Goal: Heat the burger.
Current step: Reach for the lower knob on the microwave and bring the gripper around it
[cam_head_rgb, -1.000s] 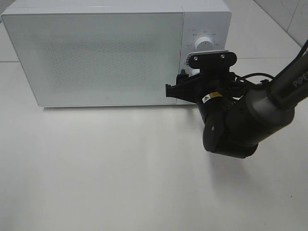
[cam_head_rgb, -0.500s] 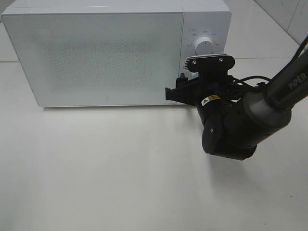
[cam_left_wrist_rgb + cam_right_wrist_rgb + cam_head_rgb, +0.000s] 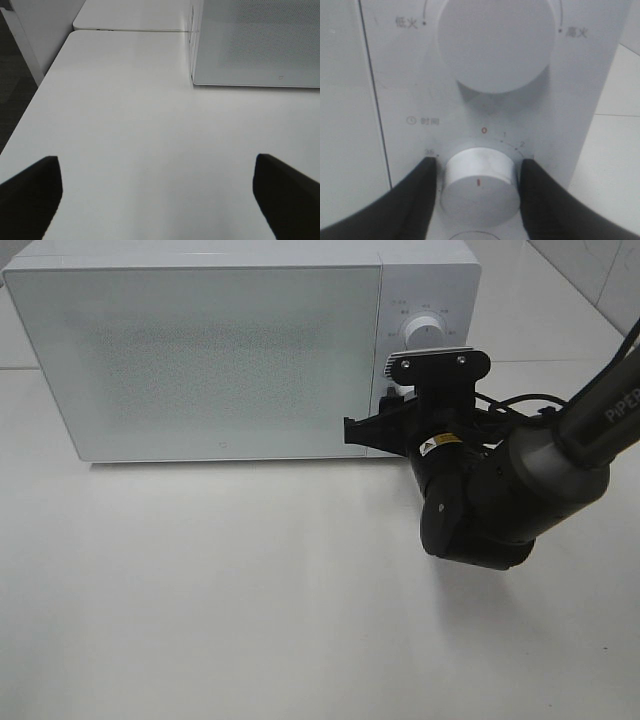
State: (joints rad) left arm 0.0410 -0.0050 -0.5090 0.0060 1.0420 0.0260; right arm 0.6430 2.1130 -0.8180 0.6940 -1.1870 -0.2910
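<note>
The burger is out of view; the white microwave [image 3: 220, 350] has its door closed. My right gripper [image 3: 383, 420] is at the control panel's lower right. In the right wrist view my right gripper [image 3: 479, 190] has its black fingers [image 3: 420, 192] pressed against both sides of the white timer knob [image 3: 479, 182], whose red mark points upward. The larger power knob [image 3: 497, 45] sits above it. My left gripper [image 3: 160, 200] is open over bare table, with nothing between its fingertips, and the microwave [image 3: 260, 45] stands ahead of it.
The microwave stands at the back of the white table [image 3: 250, 590]. The right arm's dark body [image 3: 500, 490] hangs in front of the panel. The table's left edge [image 3: 30, 110] drops to a dark floor. A tiled wall is at the back right.
The right gripper's jaws have narrowed onto the timer knob. The right arm dipped slightly and came back. The left arm has not moved.
</note>
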